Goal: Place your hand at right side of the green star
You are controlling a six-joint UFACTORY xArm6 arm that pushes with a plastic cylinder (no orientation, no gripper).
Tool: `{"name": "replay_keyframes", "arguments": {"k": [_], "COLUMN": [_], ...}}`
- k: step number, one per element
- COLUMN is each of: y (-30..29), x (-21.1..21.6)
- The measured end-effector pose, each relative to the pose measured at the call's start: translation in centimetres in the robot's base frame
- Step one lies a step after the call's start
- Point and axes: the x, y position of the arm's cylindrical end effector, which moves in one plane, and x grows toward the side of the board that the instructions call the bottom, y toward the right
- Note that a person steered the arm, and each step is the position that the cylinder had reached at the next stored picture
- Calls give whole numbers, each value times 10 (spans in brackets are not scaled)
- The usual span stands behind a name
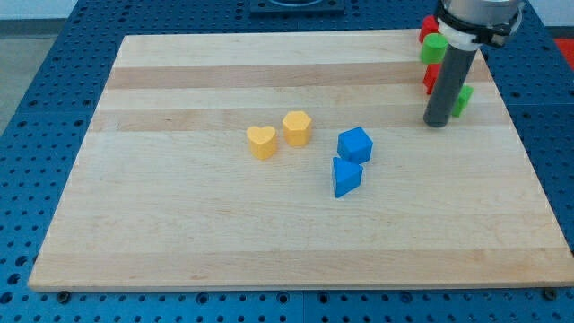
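Observation:
My tip (437, 124) rests on the wooden board (179, 224) near the view's upper right. A green block (463, 100), partly hidden by the rod so its shape is unclear, sits just right of the rod and touches or nearly touches it. A second green block (434, 48) lies further up, beside a red block (428, 30) at the board's top edge. Another red block (430, 78) shows just left of the rod. I cannot tell which green block is the star. My tip is to the left of and slightly below the nearer green block.
A yellow heart (261, 142) and a yellow hexagon-like block (297, 128) lie near the board's middle. A blue cube (355, 144) and a blue triangular block (345, 176) lie just right of them. Blue perforated table surrounds the board.

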Motion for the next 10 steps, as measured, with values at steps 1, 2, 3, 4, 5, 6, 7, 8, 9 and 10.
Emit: {"name": "replay_keyframes", "arguments": {"k": [1, 2, 3, 4, 5, 6, 7, 8, 9, 10], "y": [3, 23, 49, 70, 85, 93, 94, 94, 94, 88], "x": [15, 15, 15, 10, -8, -23, -39, -50, -50, -50]}}
